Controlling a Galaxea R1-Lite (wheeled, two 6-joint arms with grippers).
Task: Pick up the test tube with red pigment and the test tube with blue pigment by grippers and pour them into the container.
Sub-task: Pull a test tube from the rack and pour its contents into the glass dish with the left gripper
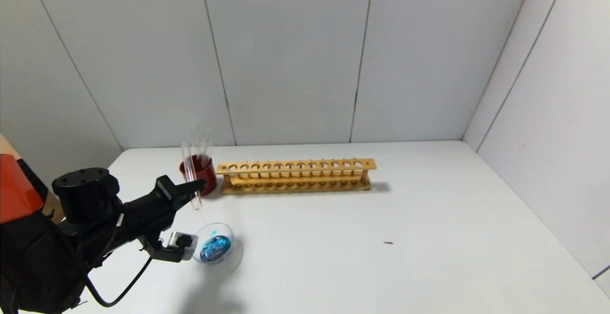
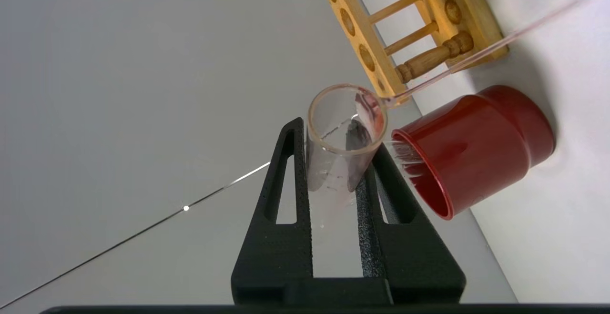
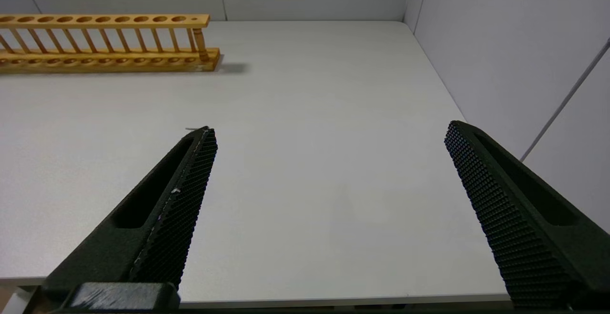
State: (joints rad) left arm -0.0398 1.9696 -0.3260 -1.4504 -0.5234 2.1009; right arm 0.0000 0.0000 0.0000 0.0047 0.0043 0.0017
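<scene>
Test tube with red pigment (image 1: 190, 171): one, clamped between the jaws of the left gripper (image 1: 199, 186), held steeply with its lower end just above the container (image 1: 225, 230). Glass nearly clear, only a faint reddish tint near the open rim in the left wrist view. Jaws closed down to the tube's width, one on each side of the glass.

Container: one, low clear dish on the worktop (image 1: 429, 238), near the front left. Blue pigment pooled at its bottom. Dish partly hidden behind the white block on the gripper's body.

Right gripper (image 3: 329, 133): one, out of the head view; jaws spread wide with nothing between them, hanging over the right front part of the worktop.

Red cup (image 1: 208, 172): one, opaque, dark red, standing just behind the held tube and touching or almost touching the left end of the rack. Clear tubes (image 1: 202, 137) leaning out of it, two as far as can be counted. Tube with blue pigment not told apart among them.

Wooden rack (image 1: 295, 176): one, long, a single row of holes, all unfilled, set across the middle of the worktop behind the dish.

Small dark speck (image 1: 388, 243): one, alone, well to the right of the dish.

White matte worktop, enclosed at back and right by pale grey wall panels (image 1: 286, 56) with thin dark seams.
</scene>
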